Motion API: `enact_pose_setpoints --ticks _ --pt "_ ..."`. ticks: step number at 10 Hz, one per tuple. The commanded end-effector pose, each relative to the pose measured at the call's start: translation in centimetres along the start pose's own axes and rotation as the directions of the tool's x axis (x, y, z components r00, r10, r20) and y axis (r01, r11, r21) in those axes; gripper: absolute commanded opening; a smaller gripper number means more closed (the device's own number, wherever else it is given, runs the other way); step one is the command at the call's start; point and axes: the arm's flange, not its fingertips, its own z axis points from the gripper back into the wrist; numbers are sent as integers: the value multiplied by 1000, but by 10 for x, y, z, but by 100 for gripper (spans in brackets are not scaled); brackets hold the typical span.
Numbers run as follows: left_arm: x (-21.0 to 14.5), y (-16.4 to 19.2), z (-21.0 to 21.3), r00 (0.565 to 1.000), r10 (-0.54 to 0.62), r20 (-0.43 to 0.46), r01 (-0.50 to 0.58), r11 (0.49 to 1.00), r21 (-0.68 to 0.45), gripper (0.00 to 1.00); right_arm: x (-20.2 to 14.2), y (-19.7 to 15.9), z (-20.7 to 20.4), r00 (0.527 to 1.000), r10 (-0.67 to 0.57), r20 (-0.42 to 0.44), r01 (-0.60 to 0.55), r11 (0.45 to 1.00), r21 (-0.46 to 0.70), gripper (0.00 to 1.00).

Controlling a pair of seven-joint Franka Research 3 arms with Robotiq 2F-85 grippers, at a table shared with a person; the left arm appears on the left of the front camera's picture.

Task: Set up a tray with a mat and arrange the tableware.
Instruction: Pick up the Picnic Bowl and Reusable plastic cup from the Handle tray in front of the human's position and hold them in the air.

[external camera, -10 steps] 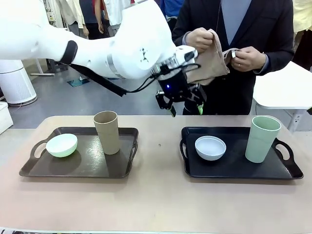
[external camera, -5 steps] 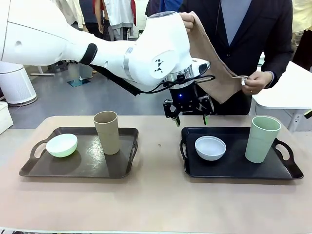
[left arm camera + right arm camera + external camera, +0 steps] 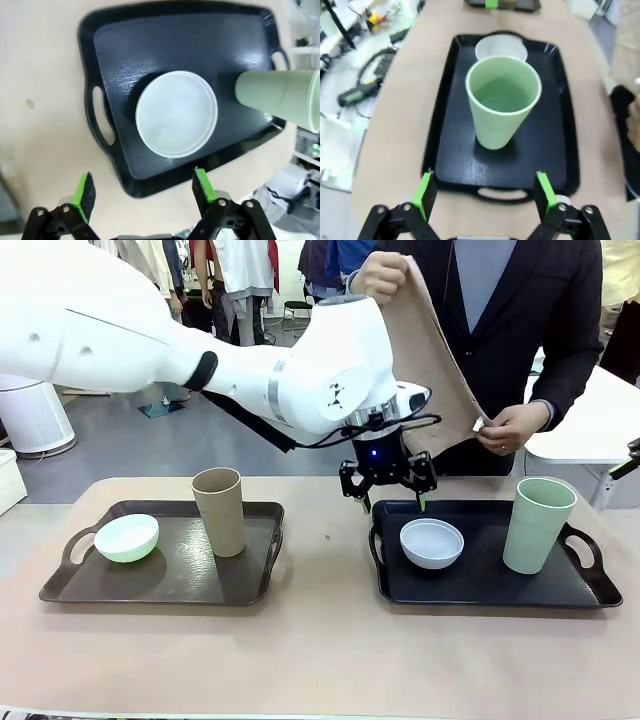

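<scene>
Two trays on table [image 3: 320,660]: brown tray [image 3: 185,575] carries pale mint bowl [image 3: 127,537] and upright tan cup [image 3: 219,510]; black tray [image 3: 485,585] carries white-grey bowl [image 3: 432,543] and upright pale green cup [image 3: 538,524]. Left gripper [image 3: 392,502] hangs over black tray's far-left rim, near white-grey bowl, fingers spread, empty. Right gripper [image 3: 485,192] spread, empty, above tray end beside pale green cup. Person at far side holds tan mat [image 3: 425,350] aloft, one hand [image 3: 380,275] high, other hand [image 3: 510,427] at lower corner.
</scene>
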Motion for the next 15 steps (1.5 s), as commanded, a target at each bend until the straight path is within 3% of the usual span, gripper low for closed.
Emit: enact_pose_setpoints --ticks 1,5,11,12,15 --pt "15 -14 -13 999 40 11 -41 999 34 100 -25 -32 -7 995 35 91 -37 999 12 100" --pt "25 -14 -32 999 42 14 -43 998 53 100 -34 -57 -37 979 71 190 -82 995 51 100" --pt "36 -15 -36 996 15 85 -17 999 28 100 -17 -54 -90 988 3 153 -26 989 148 100" --pt "31 -9 -33 1000 20 14 -20 1000 6 100 -24 -58 -77 981 49 188 -74 989 128 100" --pt "31 -11 -40 1000 16 20 -16 1000 19 100 -23 -58 -80 981 37 188 -63 989 134 100"
